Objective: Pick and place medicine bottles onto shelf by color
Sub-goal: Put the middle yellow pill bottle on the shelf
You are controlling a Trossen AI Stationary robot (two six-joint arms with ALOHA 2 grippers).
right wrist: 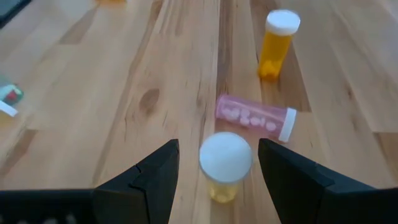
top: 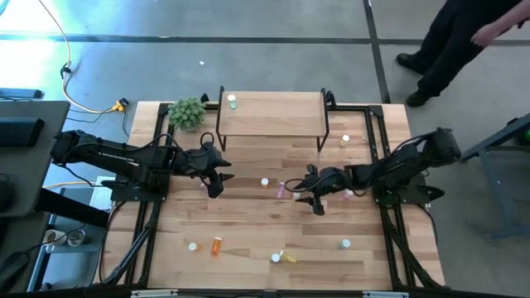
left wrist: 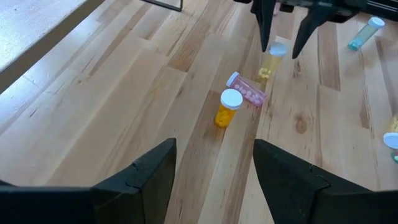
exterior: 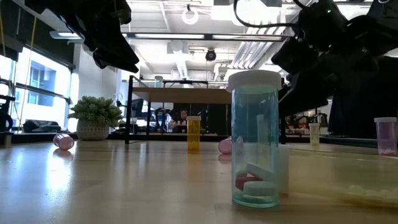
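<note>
Yellow plastic, light and slick: the upright yellow bottle point(right wrist: 225, 167) sits between the right gripper point(right wrist: 217, 186)'s half-open, empty jaws; grip below its cap. The left gripper point(left wrist: 214, 180) hangs open, empty.

Person point(top: 464, 37): cut off at the high view's top edge. Pink bottle point(exterior: 387, 135): cut by the low view's right edge. Room beyond surface: blurred.

Pale planked wood, smooth with a soft sheen, formed the table point(right wrist: 124, 93); translucent glossy plastic bottles point(right wrist: 278, 43) wore matt white caps; gripper fingers point(right wrist: 143, 186) looked matt black.
</note>
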